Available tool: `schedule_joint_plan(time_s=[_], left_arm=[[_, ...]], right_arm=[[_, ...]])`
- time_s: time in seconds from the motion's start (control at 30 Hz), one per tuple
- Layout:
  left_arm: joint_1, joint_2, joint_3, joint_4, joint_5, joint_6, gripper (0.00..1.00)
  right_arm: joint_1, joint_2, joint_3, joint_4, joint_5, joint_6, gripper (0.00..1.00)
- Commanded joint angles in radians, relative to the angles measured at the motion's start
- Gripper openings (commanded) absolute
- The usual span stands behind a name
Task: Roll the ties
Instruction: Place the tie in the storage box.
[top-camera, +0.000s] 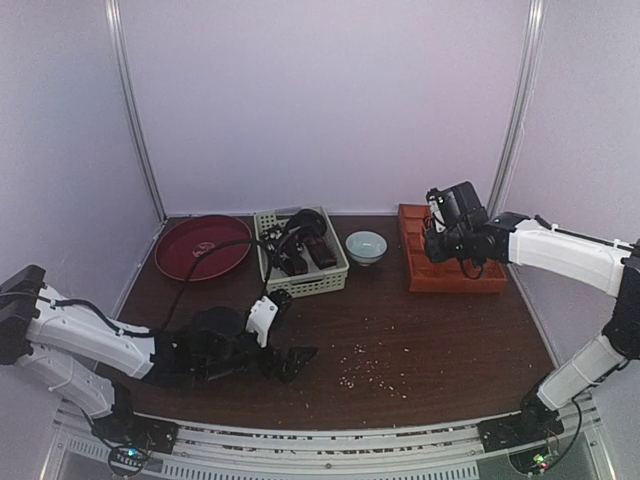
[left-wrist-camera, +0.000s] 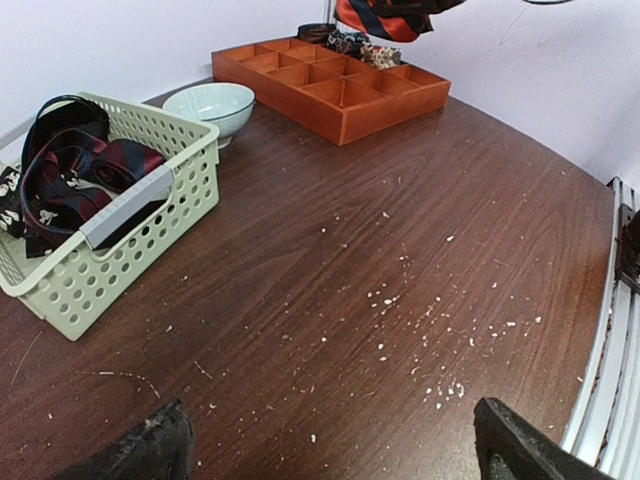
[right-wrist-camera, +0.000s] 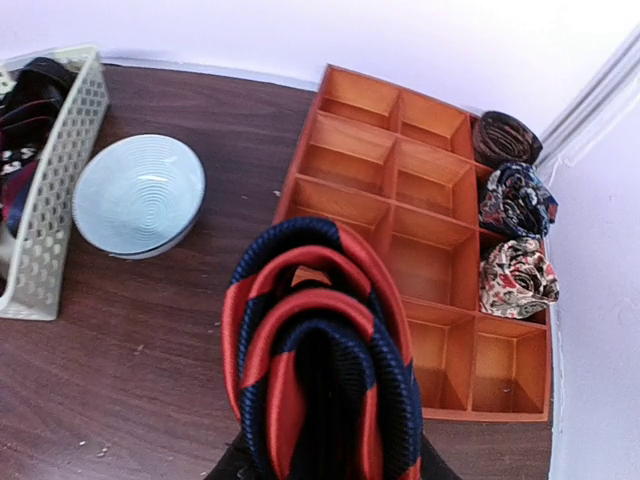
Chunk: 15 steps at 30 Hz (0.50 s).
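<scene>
- Top view: the left arm (top-camera: 90, 345) lies low over the near left of the surface (top-camera: 450, 340). Its jaws are spread wide with nothing between them, just left of a scatter of pale crumbs (top-camera: 372, 368).
- The right arm (top-camera: 560, 250) reaches in from the right, its jaws above the orange tray (top-camera: 455, 278) at the far right.
- Along the far side, left to right, stand a red plate (top-camera: 200, 247), a pale green basket (top-camera: 300, 262) and a light bowl (top-camera: 366, 246), with the tray last.
- Left wrist view: the two fingertips (left-wrist-camera: 140, 455) sit at the bottom corners, far apart, over bare crumb-strewn wood.
- Unrolled ties (left-wrist-camera: 90, 175), dark red and black, lie heaped in the basket on the left, with the bowl just beyond it.
- Above the tray at the far end, the striped tie (left-wrist-camera: 385, 15) hangs clear of the surface.
- Right wrist view: the striped tie, red with dark stripes and rolled into a coil, fills the near foreground. The right jaws, mostly hidden beneath it, are gripping it.
- It hangs above the near left part of the tray.
- Three rolled ties each fill a compartment in the tray's right-hand column beside the wall: a brown one (right-wrist-camera: 505, 138) farthest, a blue patterned one (right-wrist-camera: 515, 198) next, a pale floral one (right-wrist-camera: 518, 277) nearest.
- The other compartments hold nothing.
</scene>
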Motion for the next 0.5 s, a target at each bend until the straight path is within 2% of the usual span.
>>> schedule_joint_plan(time_s=[0.0,0.2,0.3,0.47], left_arm=[[0.006,-0.024,0.024,-0.124,-0.022,-0.013,0.98],[0.008,-0.040,0.010,-0.140,-0.012,-0.018,0.98],[0.008,-0.039,0.001,-0.139,-0.005,-0.025,0.98],[0.008,-0.032,0.004,-0.161,-0.014,-0.021,0.98]], right_arm=[[-0.095,0.085,0.053,-0.042,-0.074,-0.051,0.33],[-0.166,0.201,0.086,0.007,-0.242,-0.211,0.34],[-0.192,0.280,0.149,-0.055,-0.317,-0.251,0.35],[-0.221,0.392,0.261,-0.156,-0.360,-0.269,0.34]])
